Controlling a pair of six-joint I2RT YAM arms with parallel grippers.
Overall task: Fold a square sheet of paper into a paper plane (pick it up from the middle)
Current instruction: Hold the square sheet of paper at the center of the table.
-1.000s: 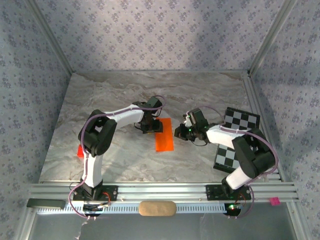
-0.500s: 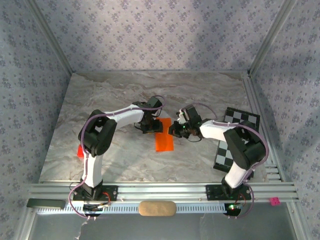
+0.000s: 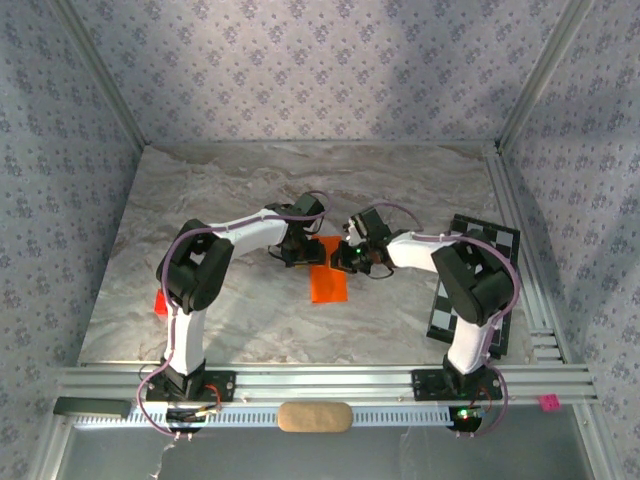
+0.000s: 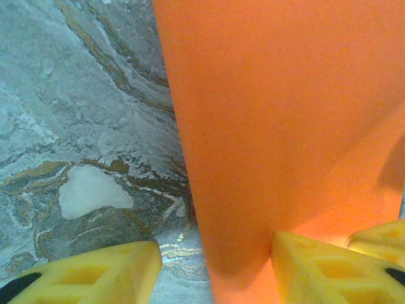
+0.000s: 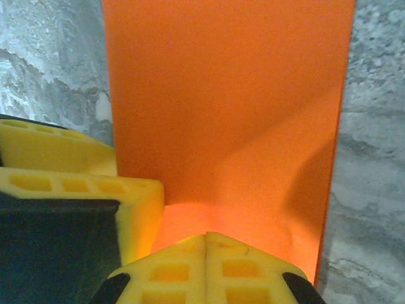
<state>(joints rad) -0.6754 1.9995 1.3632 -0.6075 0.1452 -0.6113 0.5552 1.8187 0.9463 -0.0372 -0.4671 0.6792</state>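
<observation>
Right gripper (image 5: 205, 239) jaws together, tips apparently pressing sheet about mid-length, mid-table; left gripper (image 4: 214, 253) apart, straddling its left edge. Expect thin, limp, slides easily: pinch an edge mid-length, gently.

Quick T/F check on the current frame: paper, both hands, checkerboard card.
1. The orange paper lies on the table as a narrow rectangle. True.
2. The right hand is wide open. False: its fingertips are pressed together, over the paper.
3. The left hand has its fingers apart, one over bare table and one at the paper. True.
4. The checkerboard card lies under the paper. False: it lies at the table's right edge, apart from the paper.
</observation>
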